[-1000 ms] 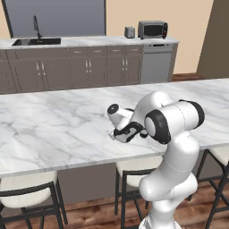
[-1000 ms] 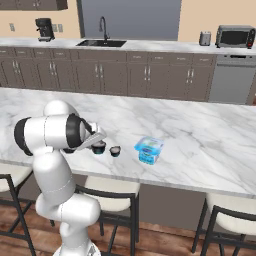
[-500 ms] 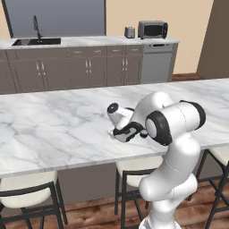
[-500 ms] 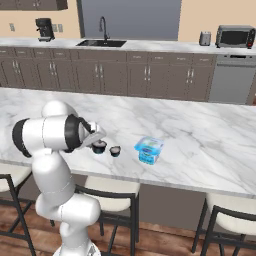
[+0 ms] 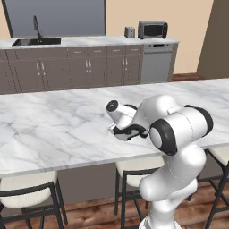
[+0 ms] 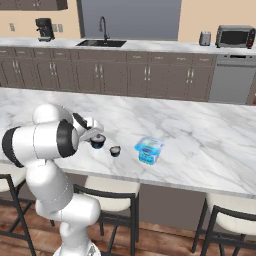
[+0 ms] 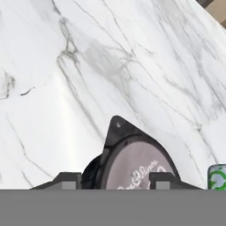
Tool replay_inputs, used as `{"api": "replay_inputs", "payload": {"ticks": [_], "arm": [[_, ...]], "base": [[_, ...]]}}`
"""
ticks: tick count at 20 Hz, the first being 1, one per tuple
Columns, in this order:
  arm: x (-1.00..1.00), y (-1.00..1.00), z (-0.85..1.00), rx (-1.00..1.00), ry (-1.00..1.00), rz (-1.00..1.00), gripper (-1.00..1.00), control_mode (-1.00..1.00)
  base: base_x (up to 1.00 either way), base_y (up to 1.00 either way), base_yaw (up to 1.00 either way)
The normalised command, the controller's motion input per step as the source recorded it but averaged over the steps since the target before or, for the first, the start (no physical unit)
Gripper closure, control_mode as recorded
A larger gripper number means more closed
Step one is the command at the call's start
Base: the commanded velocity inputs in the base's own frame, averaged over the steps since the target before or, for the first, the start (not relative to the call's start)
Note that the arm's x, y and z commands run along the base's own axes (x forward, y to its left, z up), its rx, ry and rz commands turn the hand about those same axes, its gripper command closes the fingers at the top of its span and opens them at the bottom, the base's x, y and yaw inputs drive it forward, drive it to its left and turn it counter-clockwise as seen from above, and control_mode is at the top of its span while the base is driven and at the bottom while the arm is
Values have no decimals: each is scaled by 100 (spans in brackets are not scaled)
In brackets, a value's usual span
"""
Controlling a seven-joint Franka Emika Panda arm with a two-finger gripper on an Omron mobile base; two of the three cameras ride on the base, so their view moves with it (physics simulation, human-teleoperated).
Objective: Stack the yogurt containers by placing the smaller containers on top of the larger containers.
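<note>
Yogurt containers sit on the marble counter [image 6: 200, 150] — the wider cup [image 6: 97, 141] lies right at the gripper [image 7: 114, 180], its pale printed lid [image 7: 134, 165] filling the space between the two finger tips in the hand view. The narrower cup [image 6: 115, 151] stands just beside it, off to the jaws' far side, apart from both fingers. A blue-and-white package [image 6: 149, 150] lies farther out the same way.

The jaws stand on either side of the wide cup; whether they press on it or merely straddle it cannot be told.

Both cups look light and rigid, with smooth walls that may slip under a weak pinch. The foil-like lid probably dents, so a hold across the side wall, below the rim, seems safest — and the wider cup, being the one to lift, likely needs a centred grip to stay level.
</note>
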Motion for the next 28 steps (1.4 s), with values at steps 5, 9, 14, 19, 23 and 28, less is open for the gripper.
{"api": "replay_inputs", "payload": {"ticks": [5, 9, 14, 19, 23, 28], "arm": [[-16, 0, 45, 0, -12, -8, 100, -100], [-25, -5, 40, 0, -13, -9, 100, -100], [-22, -14, 38, 0, -10, -8, 100, -100], [-14, -30, 32, 0, -5, -11, 100, -100], [-6, -38, 29, 0, -3, -12, 100, -100], [0, -39, 33, 0, -3, -13, 100, -100]], "base": [[0, 0, 0], [0, 0, 0], [0, 0, 0], [0, 0, 0], [0, 0, 0], [0, 0, 0]]}}
